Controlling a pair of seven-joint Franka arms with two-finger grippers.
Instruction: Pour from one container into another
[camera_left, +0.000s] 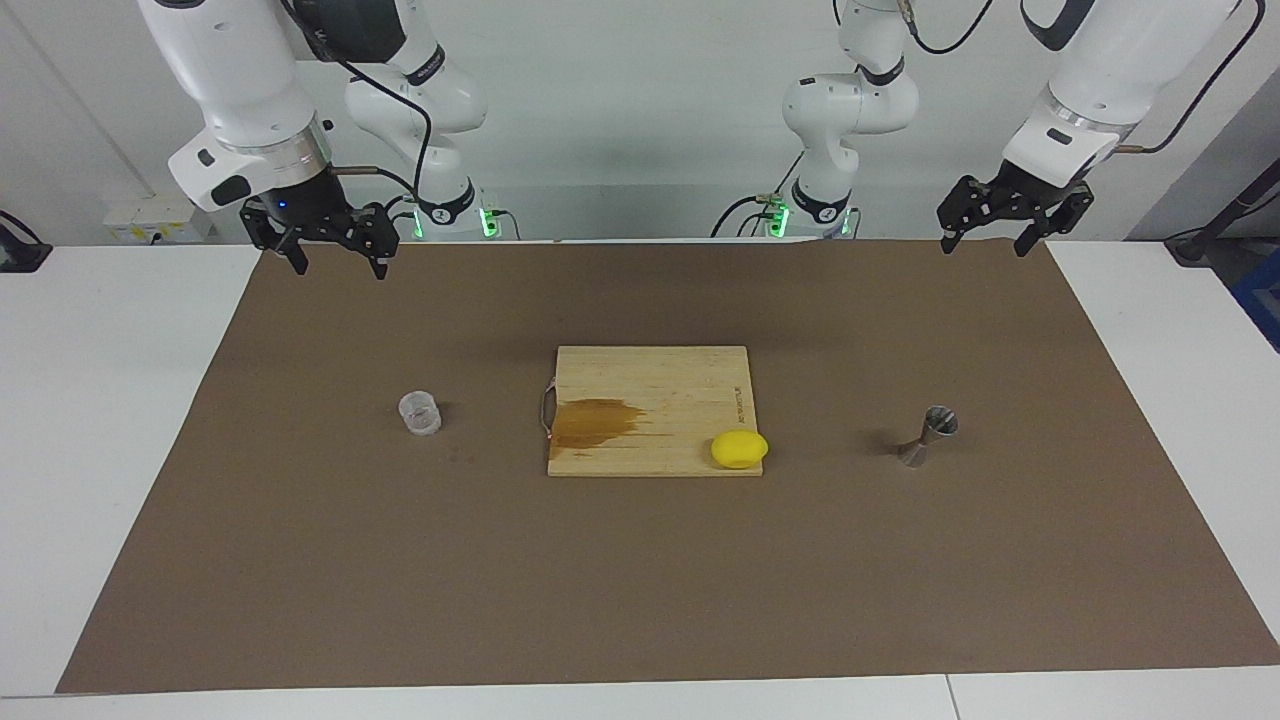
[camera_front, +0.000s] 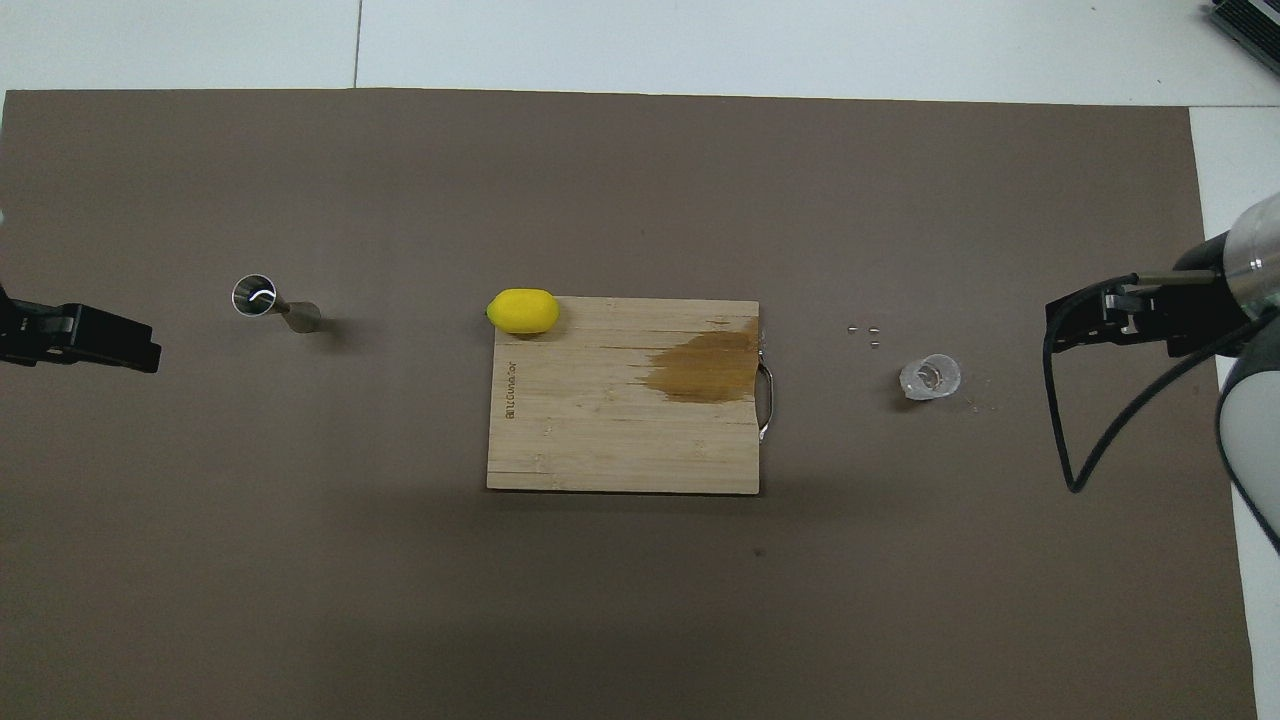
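Observation:
The small clear cup (camera_left: 420, 413) (camera_front: 930, 377) stands upright on the brown mat toward the right arm's end of the table. The silvery hourglass jigger (camera_left: 928, 436) (camera_front: 275, 303) stands upright on the mat toward the left arm's end. My right gripper (camera_left: 340, 262) (camera_front: 1055, 325) hangs open and empty, high over the mat on the cup's side. My left gripper (camera_left: 985, 243) (camera_front: 140, 352) hangs open and empty, high over the mat on the jigger's side. Neither touches anything.
A wooden cutting board (camera_left: 660, 375) (camera_front: 600, 440) with a brown wet stain lies mid-table between cup and jigger. A yellow lemon (camera_left: 739, 449) (camera_front: 522, 311) sits on the board's corner toward the jigger. A few tiny bits (camera_front: 865, 330) lie on the mat beside the cup.

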